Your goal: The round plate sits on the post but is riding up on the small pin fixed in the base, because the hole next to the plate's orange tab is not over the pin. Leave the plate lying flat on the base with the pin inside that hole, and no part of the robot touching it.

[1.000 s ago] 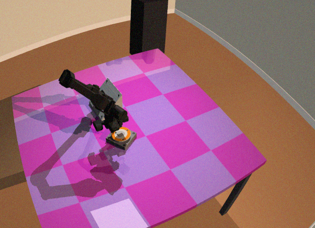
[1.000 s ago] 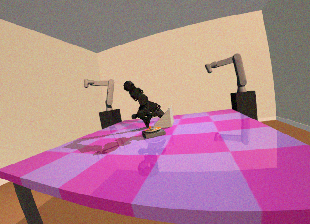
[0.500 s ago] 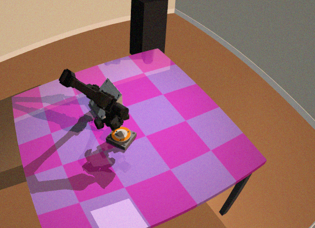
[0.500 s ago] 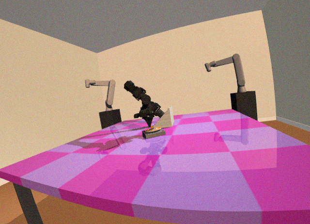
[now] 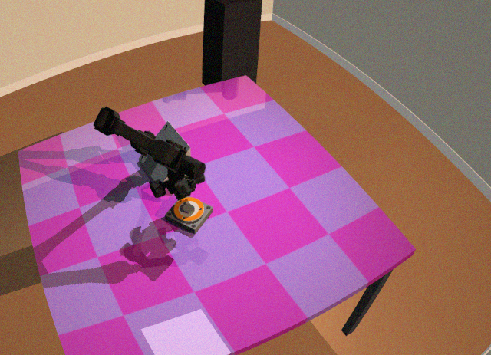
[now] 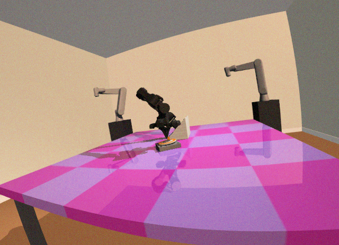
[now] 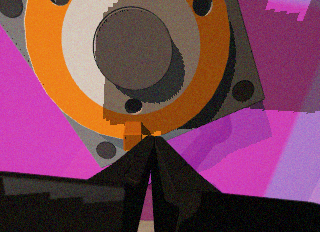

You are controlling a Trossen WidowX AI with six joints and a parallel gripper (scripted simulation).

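The round plate [image 5: 195, 209] [image 6: 166, 143] [image 7: 44, 62], an orange ring around a white one, sits around the grey post [image 5: 186, 208] [image 7: 132, 48] on the square grey base [image 5: 192, 229] [image 6: 168, 147] [image 7: 246, 67]. It looks tilted, its right side higher in the exterior view. Its orange tab [image 7: 132, 136] points down in the wrist view, with a dark hole [image 7: 133, 106] just above it. The pin is not visible. My gripper [image 6: 167, 137] [image 7: 153, 142] is shut and empty, its tips close against the tab's right side in the wrist view; contact cannot be told for certain.
A pale wedge-shaped block [image 5: 171, 135] [image 6: 185, 130] stands behind the base, close to my arm. In the exterior view, two grey arms stand on black pedestals [image 6: 121, 128] [image 6: 267, 111] beyond the table. The base has dark round recesses at its corners.
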